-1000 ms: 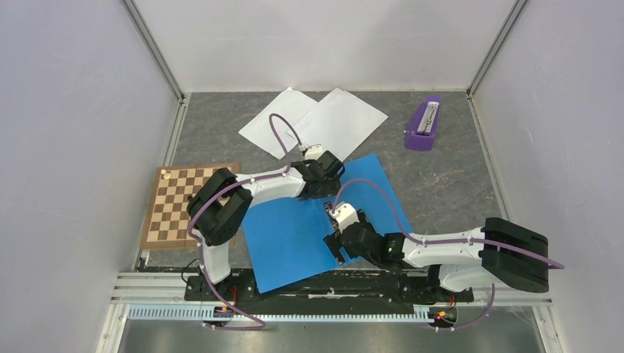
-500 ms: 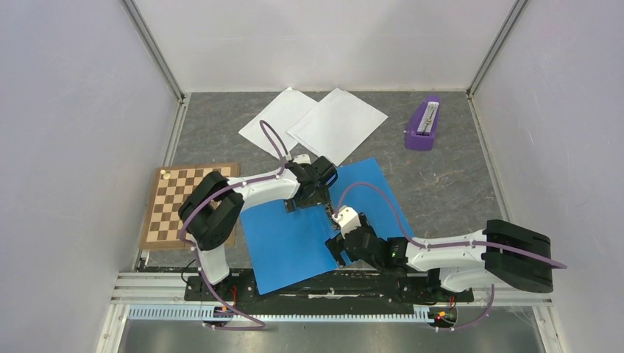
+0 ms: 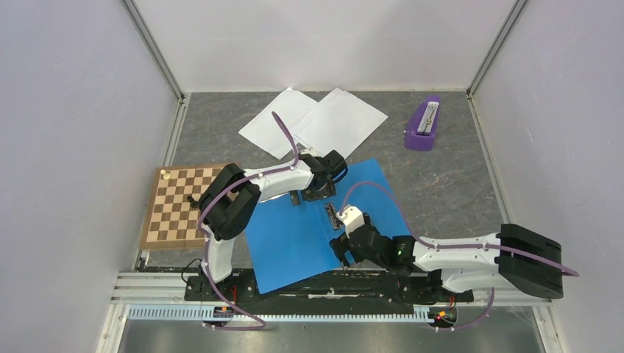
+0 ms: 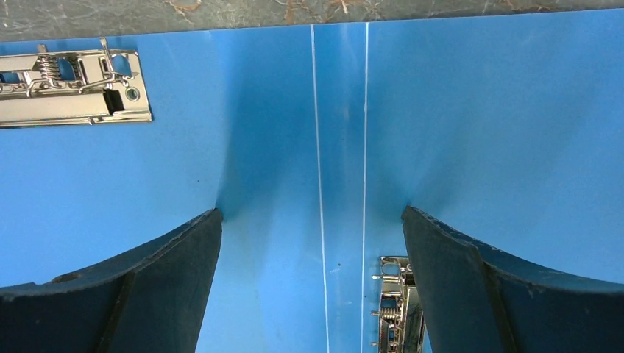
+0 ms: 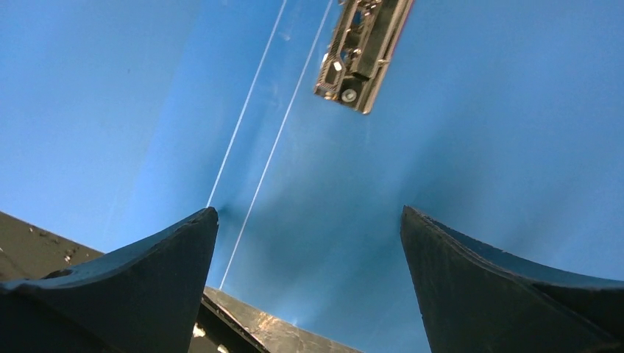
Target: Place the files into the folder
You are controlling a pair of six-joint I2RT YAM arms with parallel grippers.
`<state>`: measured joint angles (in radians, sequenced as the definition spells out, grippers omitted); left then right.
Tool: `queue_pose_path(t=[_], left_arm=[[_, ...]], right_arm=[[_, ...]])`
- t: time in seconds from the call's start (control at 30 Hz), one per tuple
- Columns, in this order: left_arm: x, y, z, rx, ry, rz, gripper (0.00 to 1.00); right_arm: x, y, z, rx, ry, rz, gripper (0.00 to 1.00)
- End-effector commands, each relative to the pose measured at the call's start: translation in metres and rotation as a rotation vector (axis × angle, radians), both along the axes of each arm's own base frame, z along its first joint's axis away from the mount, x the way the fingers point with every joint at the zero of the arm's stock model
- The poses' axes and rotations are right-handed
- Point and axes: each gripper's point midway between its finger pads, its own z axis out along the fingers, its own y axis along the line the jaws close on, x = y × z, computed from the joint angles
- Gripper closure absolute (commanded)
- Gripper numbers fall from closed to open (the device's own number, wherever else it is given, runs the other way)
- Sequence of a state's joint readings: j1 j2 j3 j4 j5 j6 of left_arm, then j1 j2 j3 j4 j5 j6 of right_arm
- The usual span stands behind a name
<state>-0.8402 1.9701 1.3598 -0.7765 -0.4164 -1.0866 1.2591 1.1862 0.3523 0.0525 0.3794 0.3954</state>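
Blue folder lies open flat on the counter, near edge, metal clips exposed. Left gripper and right gripper both spread wide, fingertips pressing the folder's inner face near the spine creases. White sheets sit beyond the folder, apart from it.

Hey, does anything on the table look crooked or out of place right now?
Nothing damaged or spilled. The open folder lies askew, its near corner over the table edge, and the files sit fanned and overlapping beyond it.
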Motion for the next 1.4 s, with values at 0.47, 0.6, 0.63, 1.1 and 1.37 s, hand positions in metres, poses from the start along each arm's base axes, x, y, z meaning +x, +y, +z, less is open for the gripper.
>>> queue_pose_path(t=[0.47, 0.6, 0.63, 1.1, 1.37], left_arm=[[-0.024, 0.029, -0.052, 0.091, 0.086, 0.071, 0.01], [-0.025, 0.03, -0.053, 0.093, 0.091, 0.067, 0.01], [-0.026, 0.029, -0.054, 0.091, 0.094, 0.067, 0.01], [-0.032, 0.03, -0.062, 0.084, 0.118, 0.067, 0.01], [-0.033, 0.031, -0.064, 0.091, 0.124, 0.061, 0.01]], right_arm=[[0.059, 0.038, 0.056, 0.285, 0.143, -0.177, 0.54], [0.062, 0.03, 0.042, 0.25, 0.155, -0.243, 0.67], [0.063, 0.029, 0.04, 0.247, 0.156, -0.253, 0.69], [0.064, 0.027, 0.025, 0.229, 0.166, -0.28, 0.79], [0.064, 0.025, 0.019, 0.226, 0.166, -0.292, 0.82]])
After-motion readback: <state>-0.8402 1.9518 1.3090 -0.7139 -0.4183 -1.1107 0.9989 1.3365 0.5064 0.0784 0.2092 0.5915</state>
